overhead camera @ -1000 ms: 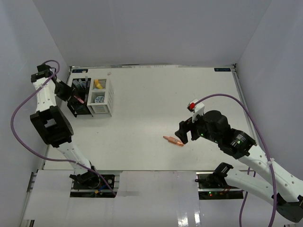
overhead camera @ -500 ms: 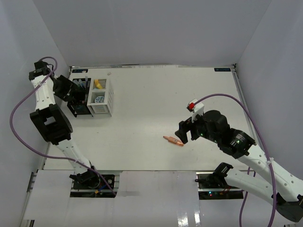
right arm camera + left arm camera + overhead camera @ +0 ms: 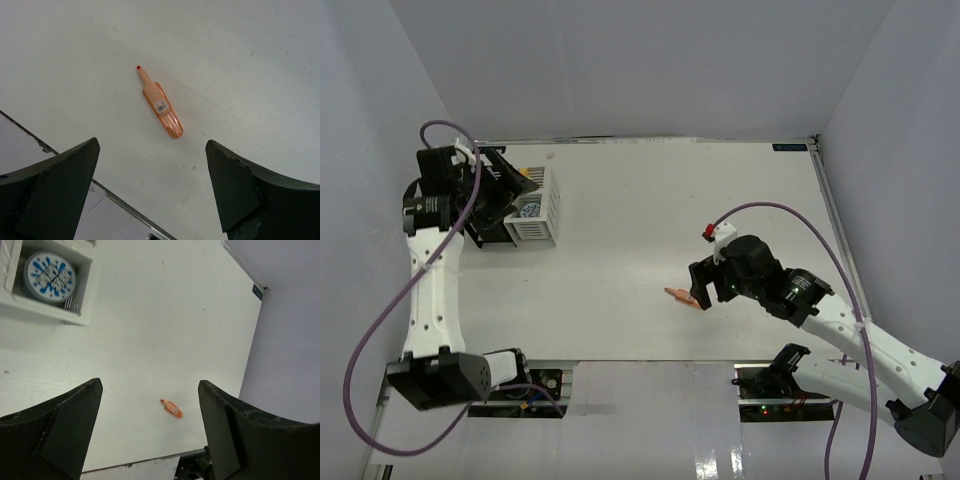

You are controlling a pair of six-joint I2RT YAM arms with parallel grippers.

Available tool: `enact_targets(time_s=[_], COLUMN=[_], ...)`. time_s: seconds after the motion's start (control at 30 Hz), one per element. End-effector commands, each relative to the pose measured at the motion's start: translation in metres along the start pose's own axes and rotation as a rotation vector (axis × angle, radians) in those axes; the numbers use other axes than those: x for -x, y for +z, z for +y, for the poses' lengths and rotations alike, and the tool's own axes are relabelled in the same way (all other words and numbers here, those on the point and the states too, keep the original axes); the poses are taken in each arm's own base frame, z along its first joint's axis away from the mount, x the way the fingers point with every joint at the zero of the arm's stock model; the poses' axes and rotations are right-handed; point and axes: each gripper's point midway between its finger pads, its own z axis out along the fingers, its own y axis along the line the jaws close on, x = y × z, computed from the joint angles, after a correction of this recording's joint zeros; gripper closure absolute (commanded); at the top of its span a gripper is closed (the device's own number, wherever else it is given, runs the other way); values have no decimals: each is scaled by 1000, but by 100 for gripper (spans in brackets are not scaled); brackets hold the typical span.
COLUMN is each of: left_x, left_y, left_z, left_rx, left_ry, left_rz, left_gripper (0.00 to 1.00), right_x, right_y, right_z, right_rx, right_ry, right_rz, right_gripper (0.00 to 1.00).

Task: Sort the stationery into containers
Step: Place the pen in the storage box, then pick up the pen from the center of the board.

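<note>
While the orange marker (image 3: 685,297) lies flat on the bench (image 3: 650,200), low and right of centre in the overhead view, it is the only piece of stationery seen lying loose. The right end effector (image 3: 700,288) hangs right over it. In the right wrist view the marker (image 3: 160,105) sits in the upper middle of the frame, red tip pointing to the upper left. The two fingers stand wide apart at the lower corners and nothing is between them.

Further out, at the upper left of the overhead view, are the white organizer (image 3: 538,215) and the black organizer (image 3: 485,230), side by side. A blue-white tape roll (image 3: 50,277) rests in one compartment of the white one, at the top left of the left wrist view.

What has changed is mostly on the left. A second ago the left end effector (image 3: 520,185) was down at the black organizer, nearly closed on something pink. Now it has lifted and swung over the organizers, its fingers spread wide and holding nothing. The bench and the far-off marker show between them in the left wrist view. I judge the pink item was let go into the black organizer, though the arm hides that spot. The right arm has meanwhile eased nearer the marker, its fingers wide throughout.

For the task, one drop looks finished. The orange marker appears to be the last piece to pick up, and the right arm is lined up for it but has not yet come down around it.
</note>
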Motion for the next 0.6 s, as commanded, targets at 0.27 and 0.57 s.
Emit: enact_targets(time_s=[0.27,0.57], left_x=[-87,-124], left_y=[-23,-9], left_z=[6,-8], left_rx=[-141,-180], left_ry=[91,191], left_rz=[20,132], left_gripper=[11,11], right_x=[-99,-109], right_y=[51,84], right_z=[2,-15], right_rx=[-32,-140], right_ry=[132,98], right_rz=[401,452], right_gripper=[5,2])
